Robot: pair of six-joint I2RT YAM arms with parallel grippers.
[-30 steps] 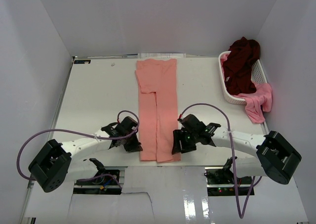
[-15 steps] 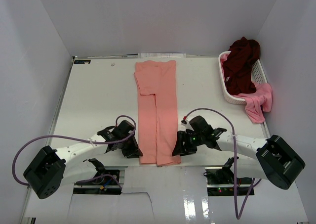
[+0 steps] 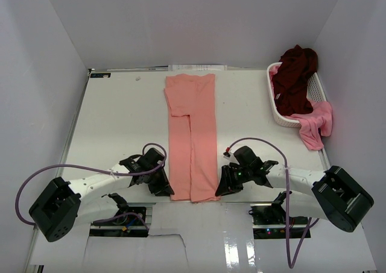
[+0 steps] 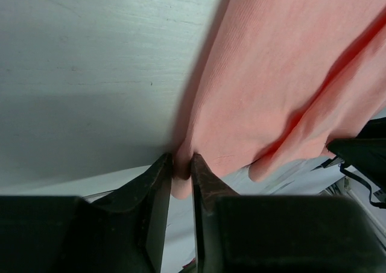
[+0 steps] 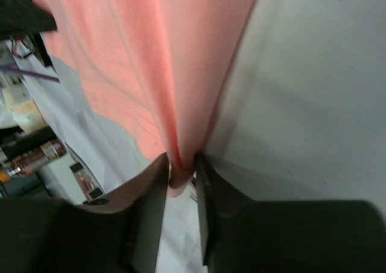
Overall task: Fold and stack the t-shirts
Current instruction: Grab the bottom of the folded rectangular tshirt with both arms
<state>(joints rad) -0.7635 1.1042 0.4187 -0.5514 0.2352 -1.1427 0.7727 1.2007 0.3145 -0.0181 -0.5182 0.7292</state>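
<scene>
Salmon shirt (image 3: pixel 192 134) lies as a long narrow strip down the middle of the table (image 3: pixel 120 122), hem at the near edge. Left gripper (image 4: pixel 181 172) is clenched on its near left corner, right gripper (image 5: pixel 180 169) on the near right corner. Maroon shirt (image 3: pixel 295 74) heaped in the basket (image 3: pixel 316 92) far right, pink shirt (image 3: pixel 315 125) draped over its rim

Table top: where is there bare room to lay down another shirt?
Bare white table lies left of the salmon-pink shirt, and between it and the basket. The near edge is crowded: left gripper and right gripper pinch the shirt's corners.
</scene>
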